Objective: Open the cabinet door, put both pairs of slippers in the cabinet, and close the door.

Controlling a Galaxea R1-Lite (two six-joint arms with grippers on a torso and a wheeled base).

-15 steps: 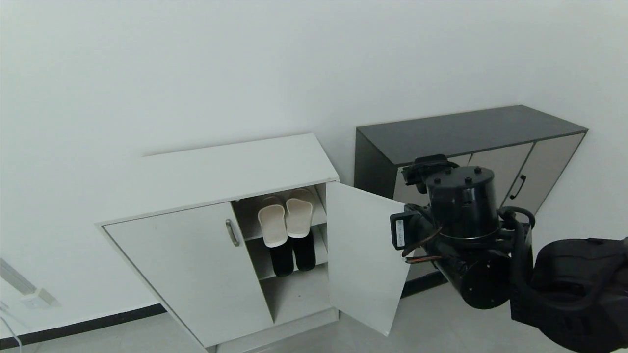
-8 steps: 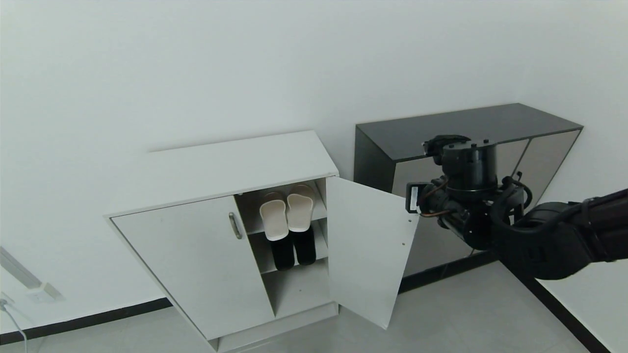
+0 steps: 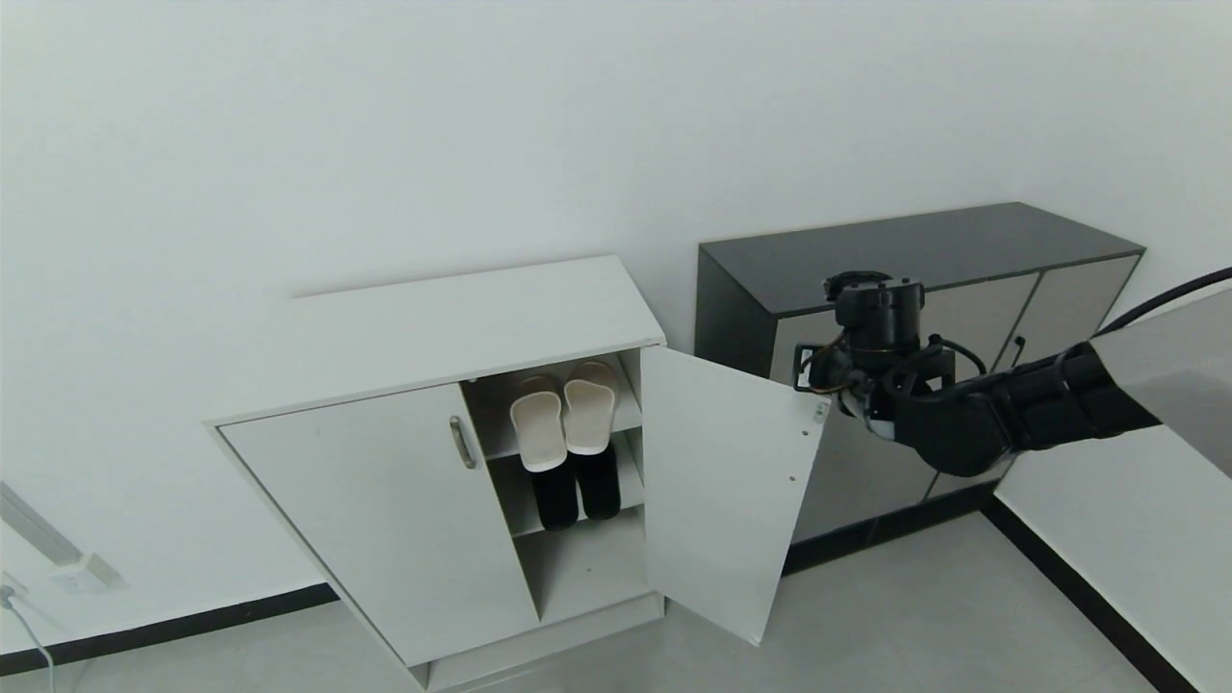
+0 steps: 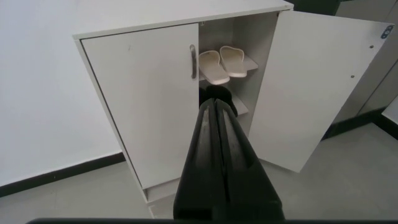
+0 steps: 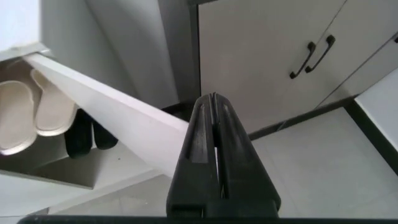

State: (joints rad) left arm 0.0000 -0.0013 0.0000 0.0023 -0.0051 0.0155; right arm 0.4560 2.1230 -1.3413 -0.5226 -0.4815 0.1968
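Sitting inside the white cabinet (image 3: 462,318), both pairs of slippers are already stored: the cream pair (image 3: 563,419) on the upper shelf and the black pair (image 3: 576,496) on the shelf just below. The right-hand door (image 3: 722,481) stands wide open, so closing it looks like the one step left.

That would explain why the right gripper (image 5: 213,99) is up by the door's free top corner, on its outer side. Its fingers are pressed together, which suits a flat push better than a grab. The left gripper (image 4: 215,102), fingers also together and holding nothing, hangs well back in front of the cabinet, clear of the door's swing.

Whether the right gripper touches the door cannot be told. The door's outer face is turned away, the far ends of the slippers are lost in the shelves' depth, and the dark cabinet (image 3: 914,245) is partly covered by the arm.
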